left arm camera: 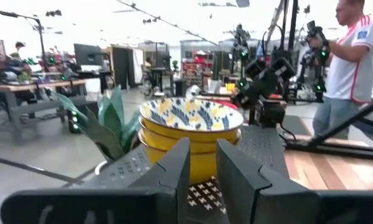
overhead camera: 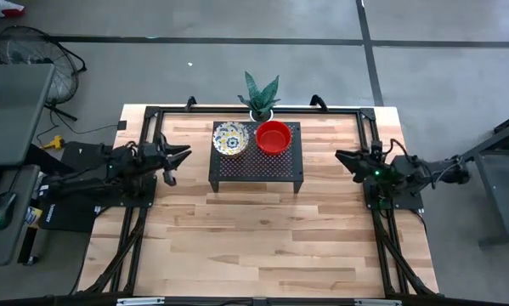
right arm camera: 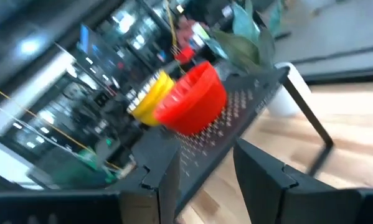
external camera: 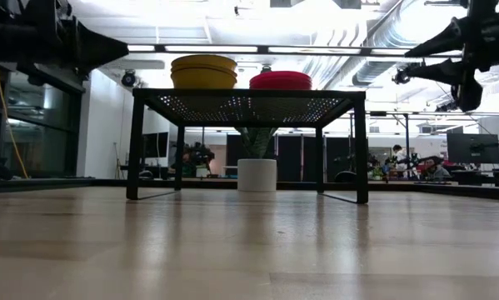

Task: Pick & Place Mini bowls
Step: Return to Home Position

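A stack of cream-yellow patterned mini bowls (overhead camera: 230, 138) and a stack of red mini bowls (overhead camera: 273, 138) stand side by side on a black perforated stand (overhead camera: 256, 167). The low view shows the yellow stack (external camera: 203, 72) and the red stack (external camera: 280, 80) resting by their bases on the stand's top. My left gripper (overhead camera: 182, 155) hovers open just left of the stand, level with the yellow bowls (left arm camera: 189, 134). My right gripper (overhead camera: 343, 157) hovers open right of the stand, facing the red bowls (right arm camera: 192, 99).
A white plant pot (overhead camera: 261, 110) with a green plant stands on the table just behind the stand, also visible under it (external camera: 256, 175). Bare wooden tabletop (overhead camera: 254, 238) lies in front of the stand. A person (left arm camera: 354, 56) stands beyond the table's right side.
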